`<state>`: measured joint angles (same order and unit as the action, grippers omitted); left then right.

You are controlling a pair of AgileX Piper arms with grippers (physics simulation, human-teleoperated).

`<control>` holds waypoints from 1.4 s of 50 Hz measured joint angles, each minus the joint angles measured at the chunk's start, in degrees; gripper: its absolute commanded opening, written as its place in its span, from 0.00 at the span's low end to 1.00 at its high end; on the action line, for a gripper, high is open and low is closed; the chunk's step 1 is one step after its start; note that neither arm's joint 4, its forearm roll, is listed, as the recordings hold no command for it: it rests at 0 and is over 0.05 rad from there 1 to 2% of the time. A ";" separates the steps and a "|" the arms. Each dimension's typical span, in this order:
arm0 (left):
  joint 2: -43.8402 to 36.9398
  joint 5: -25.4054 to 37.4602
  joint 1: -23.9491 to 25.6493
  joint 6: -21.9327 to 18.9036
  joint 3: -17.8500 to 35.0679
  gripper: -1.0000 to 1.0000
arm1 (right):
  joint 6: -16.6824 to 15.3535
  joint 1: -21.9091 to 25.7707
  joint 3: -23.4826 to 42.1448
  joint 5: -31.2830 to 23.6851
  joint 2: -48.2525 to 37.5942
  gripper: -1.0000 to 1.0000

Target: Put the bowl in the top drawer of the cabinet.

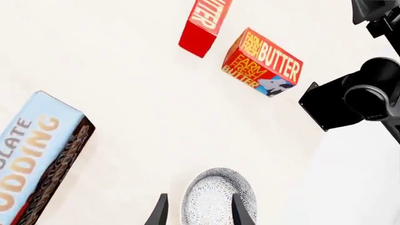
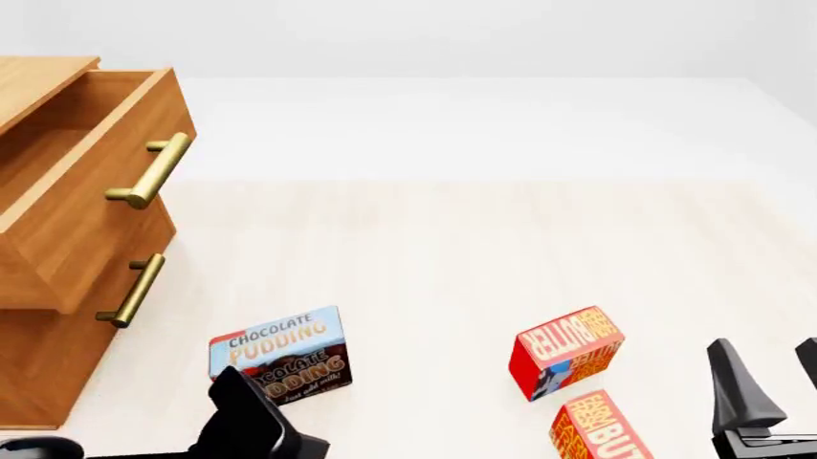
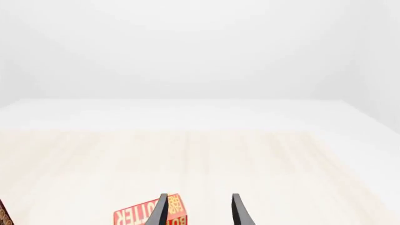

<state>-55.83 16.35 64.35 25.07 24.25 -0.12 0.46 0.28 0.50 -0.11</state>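
Observation:
The round speckled white-grey bowl (image 1: 216, 199) lies on the table in the left wrist view. My left gripper (image 1: 198, 197) is open right over it, with one finger (image 1: 240, 211) above its inside and the other outside its rim. The front view does not show the bowl and shows both arms. The orange-brown cabinet (image 2: 38, 363) stands at the far left, its top drawer (image 2: 77, 182) pulled out and open. Low on the right, my right gripper (image 2: 766, 346) is open and holds nothing.
A chocolate pudding box (image 2: 283, 354) lies near the cabinet, by the left arm. Two red butter boxes (image 2: 568, 349) (image 2: 600, 430) lie at the right front, beside the right gripper. The lower drawer's brass handle (image 2: 134, 290) sticks out below the top drawer.

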 measured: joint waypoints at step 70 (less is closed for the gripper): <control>-5.68 -3.68 -0.65 3.26 -7.71 1.00 | -0.19 0.09 0.01 0.11 0.02 1.00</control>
<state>-61.52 12.67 63.70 28.33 16.53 -0.31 0.55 0.29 0.61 -0.09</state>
